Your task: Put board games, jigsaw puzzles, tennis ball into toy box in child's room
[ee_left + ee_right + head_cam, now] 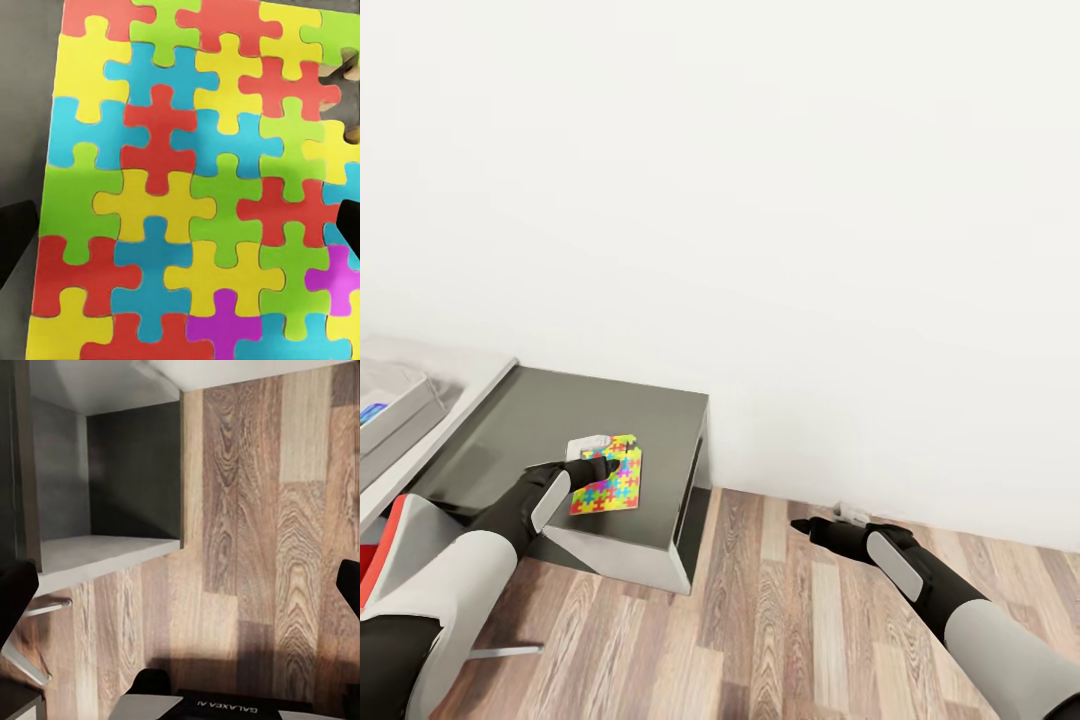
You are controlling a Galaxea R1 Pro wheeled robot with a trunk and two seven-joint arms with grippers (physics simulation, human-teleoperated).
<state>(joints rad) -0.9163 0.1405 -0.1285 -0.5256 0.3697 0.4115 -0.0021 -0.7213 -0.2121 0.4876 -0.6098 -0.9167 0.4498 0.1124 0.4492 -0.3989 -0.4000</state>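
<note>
One jigsaw puzzle (610, 482), a thin square board of multicoloured patches, lies flat on a low dark grey desk (540, 415). My left gripper (605, 465) hovers right over it, open; in the left wrist view the jigsaw puzzle (187, 187) spans the picture between the two dark fingertips (15, 240). Out over the wood floor, apart from everything, my right gripper (805, 525) is open with nothing in it. At the far left the toy box (405, 400) sits on the light grey table (475, 375), with something blue (372, 412) inside.
A pale flat piece (588, 443) lies at the puzzle's far corner. The dark desk stands against a plain white wall (760, 200); its open side (127, 472) faces the plank floor (780, 620). A small whitish object (852, 513) lies by the skirting.
</note>
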